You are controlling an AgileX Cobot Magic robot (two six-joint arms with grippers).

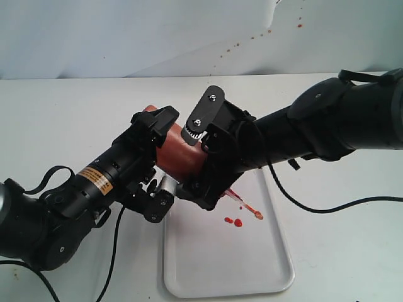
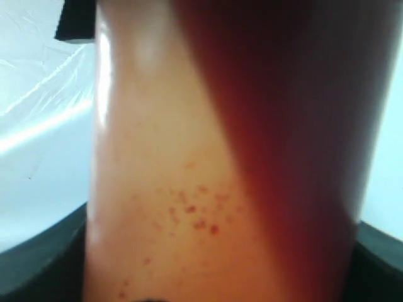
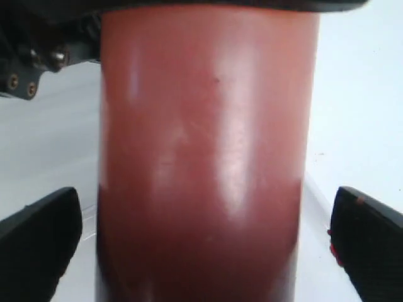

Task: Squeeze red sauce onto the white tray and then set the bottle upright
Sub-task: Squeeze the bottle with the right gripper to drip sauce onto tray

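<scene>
The left gripper is clamped on the bottle, which tilts nozzle-down over the tray's far end. The right gripper straddles the bottle nearer the nozzle, jaws wide, with gaps on both sides. Sauce sits in small blobs on the tray's far half.

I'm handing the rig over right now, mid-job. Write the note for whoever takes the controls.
Left gripper: shut on the bottle, holding it tilted, nozzle down over the white tray.
Right gripper: jaws open, straddling the bottle, a gap on each side.
Done: red sauce is on the tray, in small blobs below the nozzle.
Left to do: stand the bottle upright, then release it.
</scene>
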